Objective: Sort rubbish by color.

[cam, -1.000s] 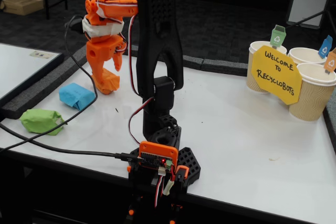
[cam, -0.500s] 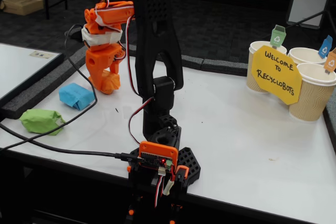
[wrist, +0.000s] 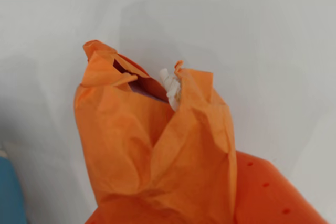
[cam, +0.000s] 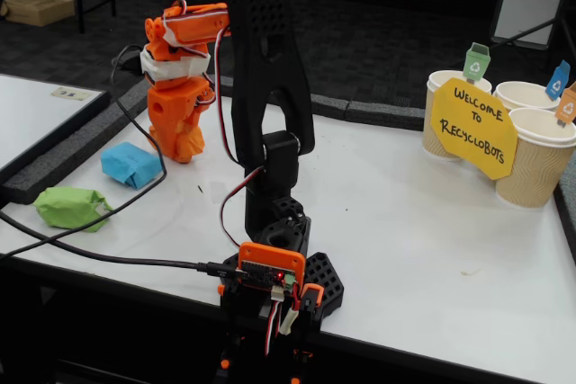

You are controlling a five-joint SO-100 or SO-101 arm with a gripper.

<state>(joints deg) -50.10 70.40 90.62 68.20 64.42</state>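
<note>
Jaws clamp the orange wad (wrist: 152,145), still on the desk (cam: 405,222). Blue wad (cam: 131,165) and green wad (cam: 70,207) wait far left; cups (cam: 526,164) look unfilled.

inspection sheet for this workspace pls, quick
Surface: white table, bare in the middle.
Job's things: orange wad in the jaws; blue wad and green wad on the table at the fixed view's left.
Clutter: three paper cups with flags, yellow sign, far right.
Grippers: gripper shut on the orange wad.
Cables: black cable runs past the green wad to the base.
Surroundings: dark floor, second table left.
</note>
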